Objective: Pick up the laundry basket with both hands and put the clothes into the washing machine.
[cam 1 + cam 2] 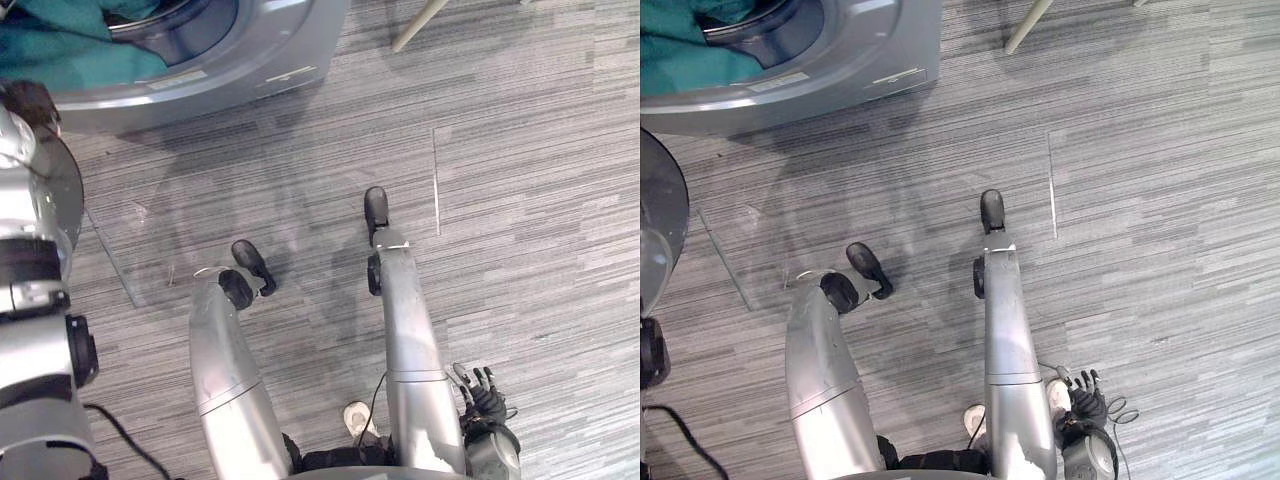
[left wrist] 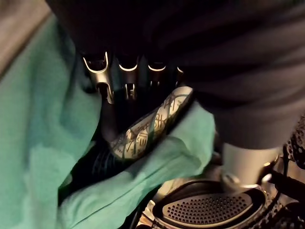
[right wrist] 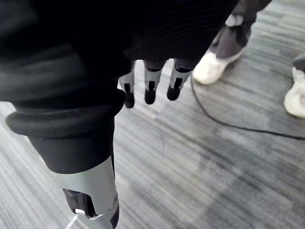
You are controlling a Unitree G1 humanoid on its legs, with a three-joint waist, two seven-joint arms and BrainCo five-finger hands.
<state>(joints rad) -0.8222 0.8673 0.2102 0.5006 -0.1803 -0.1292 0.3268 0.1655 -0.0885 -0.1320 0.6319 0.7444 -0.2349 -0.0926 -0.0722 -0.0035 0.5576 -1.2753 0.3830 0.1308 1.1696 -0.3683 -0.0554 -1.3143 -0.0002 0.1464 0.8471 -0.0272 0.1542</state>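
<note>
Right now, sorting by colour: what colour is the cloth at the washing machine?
Cloth is teal, best in left eye view.

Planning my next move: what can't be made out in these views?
- Left hand, left wrist view: its grasp is lost in shadow against the green cloth.
- Washing machine, eye views: drum cut off by the top edge, covered by cloth.
- Dark perforated part, left wrist view: cut by the edge; basket or not, unclear.
</note>
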